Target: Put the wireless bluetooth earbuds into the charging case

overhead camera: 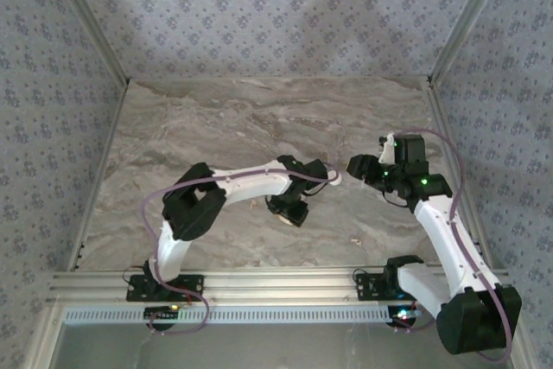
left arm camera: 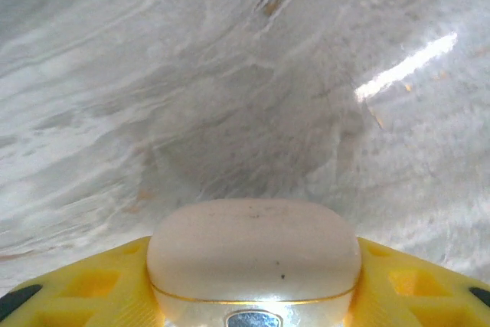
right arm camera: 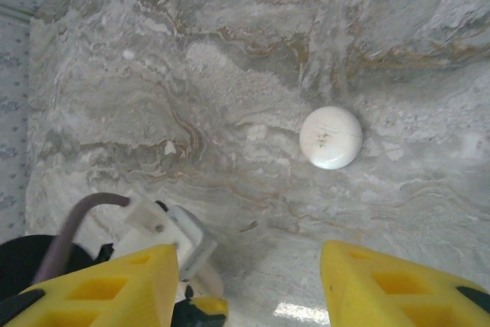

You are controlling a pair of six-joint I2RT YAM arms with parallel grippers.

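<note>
Tan rounded-square plastic charging case (left arm camera: 253,243): likely light, rigid, slippery; best gripped across its side flanks. Left end effector (left arm camera: 253,289) clenched on it; right end effector (right arm camera: 249,281) released.

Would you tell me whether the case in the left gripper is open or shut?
Shut: the case shows its two halves meeting along a thin gold seam with no gap, held in the left gripper.

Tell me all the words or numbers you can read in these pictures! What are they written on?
No words or numbers can be read.
Tan charging case in the left gripper: plain, no print showing.
White round disc: only faint scratches, no letters.
Wallpaper: a repeating little pattern, not writing.
</note>
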